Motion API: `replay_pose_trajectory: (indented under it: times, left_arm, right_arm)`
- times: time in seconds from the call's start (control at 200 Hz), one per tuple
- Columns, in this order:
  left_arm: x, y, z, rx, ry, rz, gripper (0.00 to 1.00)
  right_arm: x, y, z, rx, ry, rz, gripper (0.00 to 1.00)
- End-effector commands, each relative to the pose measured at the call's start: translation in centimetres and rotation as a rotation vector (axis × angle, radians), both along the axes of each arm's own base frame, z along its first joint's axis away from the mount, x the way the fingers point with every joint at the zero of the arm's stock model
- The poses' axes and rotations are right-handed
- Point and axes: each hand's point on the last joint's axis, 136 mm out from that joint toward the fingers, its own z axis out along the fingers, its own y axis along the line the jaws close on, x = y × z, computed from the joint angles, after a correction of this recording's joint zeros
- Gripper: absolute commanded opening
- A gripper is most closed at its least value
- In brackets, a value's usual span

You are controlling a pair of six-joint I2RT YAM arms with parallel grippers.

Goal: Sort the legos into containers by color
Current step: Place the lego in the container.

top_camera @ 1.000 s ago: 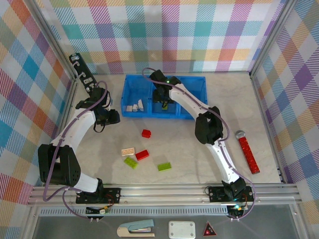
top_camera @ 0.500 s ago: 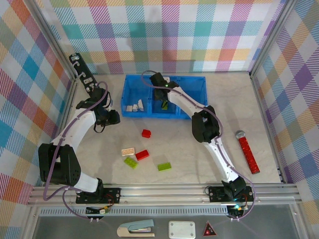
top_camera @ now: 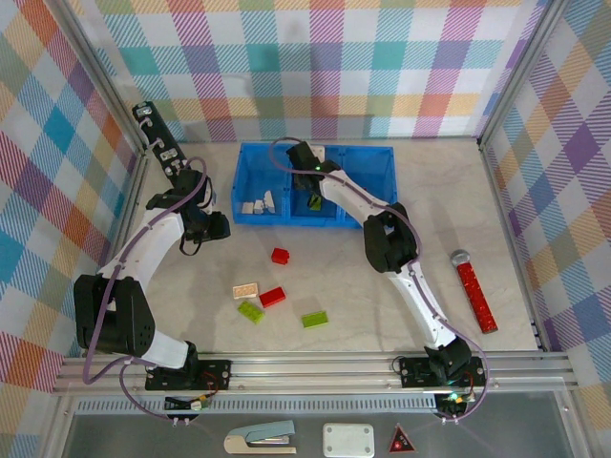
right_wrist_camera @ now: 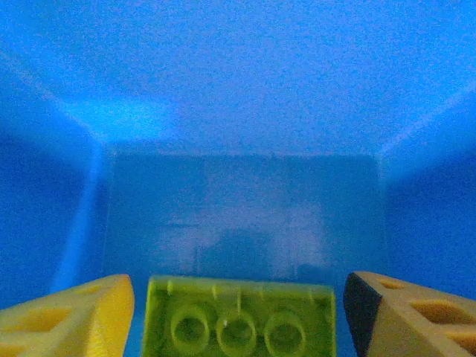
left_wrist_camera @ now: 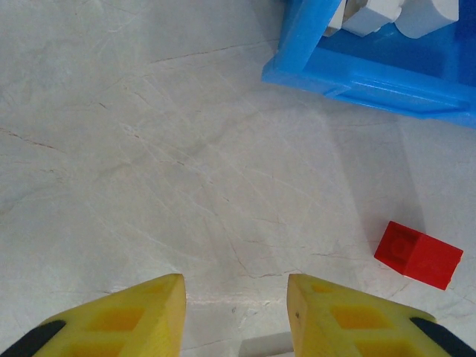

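No lettering is legible (red triangle [top_camera: 401, 440] sign too small).

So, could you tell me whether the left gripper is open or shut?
Open: the left gripper has its fingers well apart above the table.

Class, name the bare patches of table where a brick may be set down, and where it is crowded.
Bare: the table between the blue tray and the red strip, and the stretch right of the rightmost green brick. Crowded: in front of the tray, where five loose bricks cluster.
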Motion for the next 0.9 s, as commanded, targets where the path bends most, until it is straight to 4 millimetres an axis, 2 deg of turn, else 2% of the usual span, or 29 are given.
replay_pose_trajectory:
  times: [0.0,0.2,0.425,0.69,0.895]
  left_arm:
    - [-0.2,0.3,-0.4,0.001,0.006,0.001,0.41]
    - [-0.2,0.2,-0.4,-0.005,0.008,0.0,0.41]
    - [-0.2,0.2,-0.4,-0.004,0.008,0.0,0.41]
    - [0.0,0.1,-0.5,-0.011,0.011,-0.004,0.41]
    - [0.0,-0.1,-0.4,-0.017,0.012,-0.011,0.41]
  right_arm:
    - [1.1,0.4,2.3,0.025,-0.066,-0.003,0.77]
    - [0.8,0.4,4.0,0.031,-0.07,0.016,0.77]
    - [-0.7,0.4,5.7,0.04,-0.024,0.057,0.76]
    - [-5.0,0.3,7.1,0.059,0.13,0.13,0.75]
    - [-9.1,-0.1,8.3,0.084,0.243,0.182,0.74]
